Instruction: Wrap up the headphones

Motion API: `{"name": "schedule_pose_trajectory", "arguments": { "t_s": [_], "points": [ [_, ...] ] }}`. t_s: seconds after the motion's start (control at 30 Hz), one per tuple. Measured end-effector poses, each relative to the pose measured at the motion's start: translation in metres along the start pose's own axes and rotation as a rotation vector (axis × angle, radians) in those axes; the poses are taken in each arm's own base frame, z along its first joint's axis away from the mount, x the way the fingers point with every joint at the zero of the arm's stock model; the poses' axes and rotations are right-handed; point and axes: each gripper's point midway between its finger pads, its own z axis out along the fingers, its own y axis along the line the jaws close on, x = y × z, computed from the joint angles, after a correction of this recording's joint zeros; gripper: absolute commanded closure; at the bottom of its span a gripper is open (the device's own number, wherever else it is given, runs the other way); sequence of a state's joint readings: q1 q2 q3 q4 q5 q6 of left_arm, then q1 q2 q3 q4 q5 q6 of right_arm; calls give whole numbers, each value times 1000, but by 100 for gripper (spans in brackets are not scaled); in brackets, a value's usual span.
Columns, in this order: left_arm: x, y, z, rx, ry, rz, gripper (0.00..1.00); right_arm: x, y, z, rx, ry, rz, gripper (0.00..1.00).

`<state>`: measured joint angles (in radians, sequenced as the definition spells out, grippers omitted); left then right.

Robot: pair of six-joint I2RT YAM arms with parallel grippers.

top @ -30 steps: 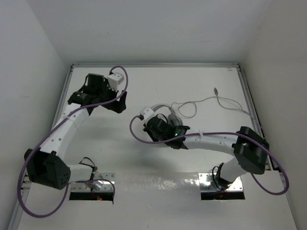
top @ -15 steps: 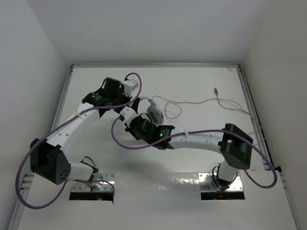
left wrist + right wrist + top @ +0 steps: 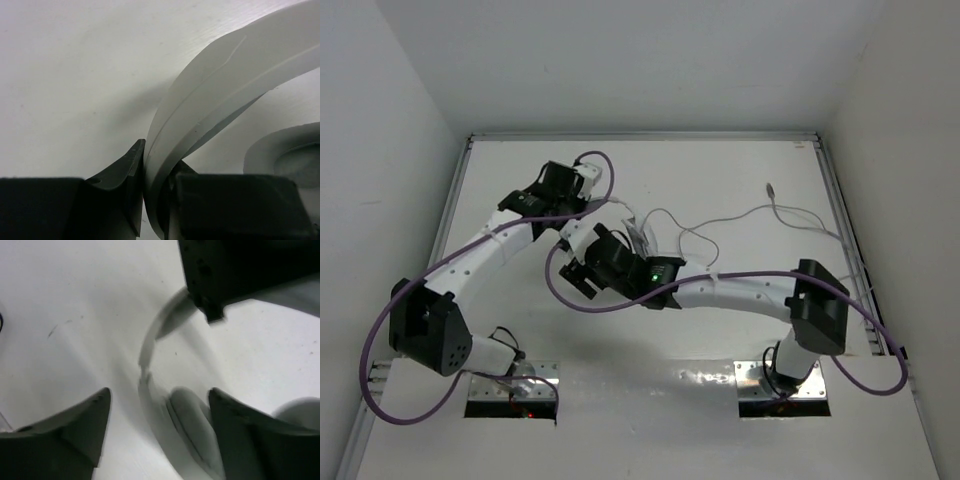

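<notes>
The white headphones (image 3: 640, 237) are held above the table between the two arms. In the left wrist view, my left gripper (image 3: 156, 187) is shut on the curved headband (image 3: 225, 85), with one padded ear cup (image 3: 295, 155) to the right. In the right wrist view, my right gripper (image 3: 160, 396) stands open astride the other ear cup (image 3: 192, 427) without gripping it, and the headband (image 3: 150, 340) runs up to the left gripper's black body (image 3: 240, 270). The thin pale cable (image 3: 740, 213) trails right in loops to its plug (image 3: 772, 188).
Thick purple arm cables (image 3: 560, 290) loop beside both arms. A raised metal rim (image 3: 840, 200) borders the white table, with white walls close on all sides. The arm bases (image 3: 510, 385) sit at the near edge.
The right arm carried the headphones leftward, then opened its jaws. The left arm shut on the headband.
</notes>
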<state>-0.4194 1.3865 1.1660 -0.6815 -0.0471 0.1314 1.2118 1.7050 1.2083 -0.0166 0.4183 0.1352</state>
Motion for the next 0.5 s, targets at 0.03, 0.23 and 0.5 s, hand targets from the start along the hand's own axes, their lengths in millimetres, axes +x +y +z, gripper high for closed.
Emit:
{"name": "schedule_pose_trajectory", "arguments": {
  "t_s": [0.03,0.23,0.5],
  "points": [
    [1,8,0,-20,4,-3,100,-4,-2,-5,-8,3,-8,13],
    [0,56,-6,-72,-7,-74,100,-107,-24,-104,-121,-221,50,13],
    [-44,67,-32,-44,-133,-28,100,-153,-179,-265,217,-606,210,13]
  ]
}}
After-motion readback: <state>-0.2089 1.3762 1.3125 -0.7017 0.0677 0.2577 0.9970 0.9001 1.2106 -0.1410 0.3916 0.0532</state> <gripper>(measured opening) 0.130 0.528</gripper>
